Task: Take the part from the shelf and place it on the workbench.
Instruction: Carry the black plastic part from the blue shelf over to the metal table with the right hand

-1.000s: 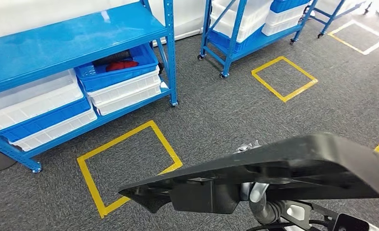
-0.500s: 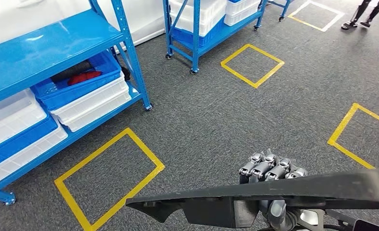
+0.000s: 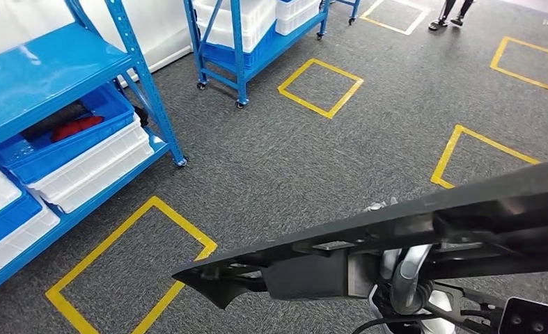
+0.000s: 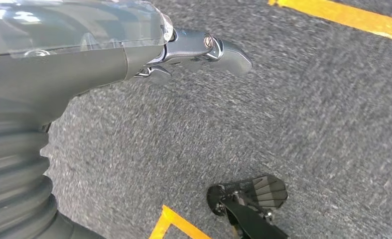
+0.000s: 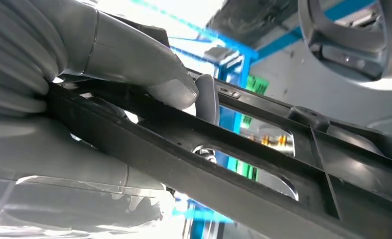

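Right hand [image 5: 109, 59] has a grey ribbed cover, thick grey thumb and clear plastic shell

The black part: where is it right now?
In the head view the black part stretches across the lower right, above the grey carpet and right of a yellow floor square. The right hand grips it, away from the blue shelf.

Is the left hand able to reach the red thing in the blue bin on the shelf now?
Probably not. The left hand hangs over the carpet, while the red thing lies in the blue bin under the upper shelf board, across open floor. The right hand holds the black part.
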Tool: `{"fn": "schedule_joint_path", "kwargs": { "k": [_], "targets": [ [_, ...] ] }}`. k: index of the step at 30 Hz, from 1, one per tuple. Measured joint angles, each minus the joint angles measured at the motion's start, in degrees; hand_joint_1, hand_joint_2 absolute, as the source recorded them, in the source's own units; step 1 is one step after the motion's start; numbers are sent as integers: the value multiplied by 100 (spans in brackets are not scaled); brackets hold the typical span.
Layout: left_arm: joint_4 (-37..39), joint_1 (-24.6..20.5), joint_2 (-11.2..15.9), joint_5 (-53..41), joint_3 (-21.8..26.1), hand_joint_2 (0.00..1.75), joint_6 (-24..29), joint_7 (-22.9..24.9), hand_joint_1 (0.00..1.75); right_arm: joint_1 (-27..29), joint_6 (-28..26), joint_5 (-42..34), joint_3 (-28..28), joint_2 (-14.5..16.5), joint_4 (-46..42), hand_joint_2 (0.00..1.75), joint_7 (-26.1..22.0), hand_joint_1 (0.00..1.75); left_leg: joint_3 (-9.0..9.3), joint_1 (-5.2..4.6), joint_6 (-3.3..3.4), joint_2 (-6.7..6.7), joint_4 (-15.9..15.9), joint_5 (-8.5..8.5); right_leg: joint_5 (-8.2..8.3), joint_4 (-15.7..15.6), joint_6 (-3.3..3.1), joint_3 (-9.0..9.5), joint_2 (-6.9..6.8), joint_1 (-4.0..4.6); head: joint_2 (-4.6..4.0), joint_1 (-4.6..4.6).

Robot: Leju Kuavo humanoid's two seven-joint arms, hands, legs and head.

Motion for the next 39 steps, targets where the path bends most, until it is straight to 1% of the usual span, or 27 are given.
{"fn": "schedule_joint_path", "kwargs": {
  "k": [1,3,5,7,9,11,13,14,15,16,18,19,21,22,23,24,25,27,28,29,30,31,33,35,36,38,39],
  "targets": [
    [0,-10,2,0,-1,175,9,14,0,-16,-76,0,3,4,11,175,1,175,10,0,-15,62,2,-10,176,-326,3,182,-83,-10,0,0],
    [1,-21,19,0,-5,175,21,64,0,-54,-260,2,24,5,16,175,2,175,37,-21,-71,178,18,-51,420,-1074,-33,586,-376,17,0,-1],
    [2,-18,47,0,-18,175,33,124,0,-63,-392,4,47,3,15,175,1,175,67,-50,-138,295,27,-92,452,-1399,-113,742,-498,65,0,-1],
    [2,-29,64,0,-41,175,43,174,0,-33,-409,14,51,1,10,175,-1,175,94,-41,-205,390,23,-121,466,-1424,-200,733,-351,79,0,0],
    [2,-41,81,-1,-99,175,37,202,0,14,-337,43,27,17,-9,175,-1,175,58,-9,-261,208,177,-257,490,-1456,-274,742,-217,70,0,-1],
    [3,-27,97,-2,-168,175,26,216,0,61,-264,66,-21,58,-25,175,-1,175,-190,9,-281,-99,766,-602,505,-1471,-331,749,-86,66,0,-1],
    [4,-1,109,-2,-216,175,20,224,0,111,-233,71,-70,91,-25,175,-1,175,-557,10,-283,-207,1513,-898,509,-1468,-359,748,73,87,0,-1],
    [4,6,114,-1,-238,175,20,225,0,134,-225,72,-93,97,-25,175,-1,175,-666,8,-278,-221,1693,-903,510,-1465,-361,750,158,97,0,-1],
    [4,7,118,-1,-258,175,19,225,0,152,-220,73,-110,100,-25,175,-1,175,-675,8,-265,-231,1649,-790,510,-1460,-361,754,242,105,0,-1],
    [4,3,119,-1,-276,175,18,225,0,164,-217,75,-125,105,-25,175,-1,175,-585,8,-245,-264,1393,-589,509,-1453,-360,760,321,108,0,0],
    [4,-4,130,-1,-297,175,16,227,0,173,-206,87,-144,125,-25,175,-1,175,-280,12,-198,-461,632,-187,507,-1426,-342,759,469,115,0,0],
    [4,-6,140,0,-308,175,16,237,0,181,-200,110,-158,136,-26,175,-1,175,-163,10,-181,-569,347,-86,512,-1414,-316,745,542,111,0,-1],
    [3,-16,157,0,-347,175,13,291,0,237,-198,196,-209,159,-29,175,-1,175,-70,-10,-145,-657,121,-69,533,-1412,-241,709,673,87,0,-1],
    [3,-26,159,0,-381,175,11,337,0,282,-220,266,-243,167,-36,175,-1,175,-56,-15,-118,-607,96,-54,548,-1423,-197,696,730,72,0,-1],
    [3,-40,155,0,-420,175,7,385,0,330,-253,335,-276,173,-47,175,-1,175,-40,-14,-82,-545,62,-29,541,-1409,-166,685,695,66,0,-1],
    [3,-49,151,0,-459,175,4,424,0,365,-290,398,-305,176,-63,175,-1,175,-26,-10,-49,-484,26,-1,488,-1338,-142,647,578,72,0,0],
    [2,-52,144,0,-501,175,0,455,0,386,-324,450,-332,176,-80,175,-1,175,-18,-5,-14,-414,-6,21,371,-1165,-121,563,419,77,0,0],
    [2,-37,128,0,-567,175,-5,486,0,414,-361,490,-372,178,-99,175,-1,175,-20,-22,24,-271,-25,31,13,-526,-87,258,123,64,0,0],
    [2,-29,120,0,-590,175,-7,497,0,432,-373,496,-385,178,-102,175,-1,175,-25,-28,35,-193,-24,26,-131,-187,-64,96,76,47,0,0],
    [2,-26,113,0,-606,175,-7,504,0,455,-383,502,-392,178,-102,175,-1,175,-27,-31,35,-117,-23,21,-187,25,-45,-2,55,29,0,0],
    [2,-28,107,0,-618,175,-7,509,0,472,-389,507,-397,178,-102,175,-1,175,-27,-31,30,-43,-21,14,-139,36,-29,2,34,14,0,0],
    [2,-33,101,0,-631,175,-7,511,0,483,-390,510,-401,178,-103,175,-1,175,-22,-31,20,30,-18,4,-1,-176,-18,127,-8,1,0,0],
    [2,-40,90,0,-660,175,-7,512,0,485,-389,513,-407,178,-108,175,-1,175,2,-42,-22,159,-7,-26,302,-934,-26,558,-245,12,0,0],
    [2,-41,86,0,-685,175,-7,513,0,485,-386,516,-411,179,-115,175,-1,175,30,-68,-81,267,8,-64,406,-1401,-82,806,-418,54,0,0],
    [2,-42,85,0,-694,175,-7,514,0,488,-386,518,-414,180,-116,175,-1,175,42,-79,-113,321,11,-77,389,-1447,-116,818,-416,82,0,0],
    [2,-61,82,0,-707,175,-7,516,0,498,-388,523,-420,181,-123,175,-1,175,80,-70,-176,441,-1,-98,406,-1463,-183,808,-273,97,0,-1],
    [2,-78,80,0,-713,175,-9,519,0,505,-393,534,-423,184,-136,175,-1,175,91,-55,-210,422,21,-132,420,-1485,-216,818,-209,90,0,-1]
  ]
}}
